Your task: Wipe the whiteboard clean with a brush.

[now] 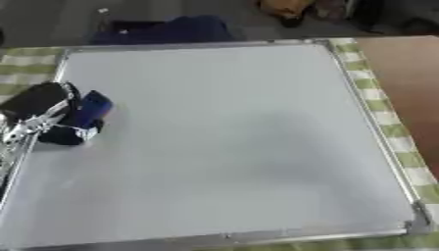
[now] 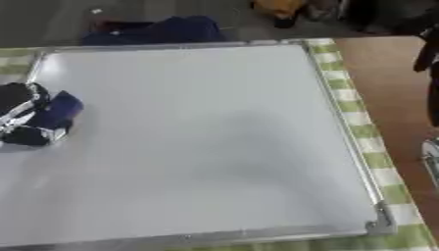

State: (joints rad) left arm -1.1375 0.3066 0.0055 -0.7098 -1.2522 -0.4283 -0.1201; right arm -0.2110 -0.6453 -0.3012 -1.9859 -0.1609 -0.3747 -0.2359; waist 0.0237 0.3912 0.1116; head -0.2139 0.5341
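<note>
Left hand (image 1: 43, 105) curled round blue brush (image 1: 88, 110) at whiteboard's (image 1: 231, 147) left edge. Board looks clean. Advice: keep brush flat, sweep rightward in overlapping rows. Right hand (image 2: 430, 49) barely visible; fingers unclear.

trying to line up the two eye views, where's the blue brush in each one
Left eye view: the blue brush sits at the left edge of the whiteboard, mid-height, with the left hand wrapped around it.
Right eye view: the same brush lies closer to the picture's left border, at about the same height.
Shared landmark: the whiteboard's near right corner bracket, low on the right in both.
</note>
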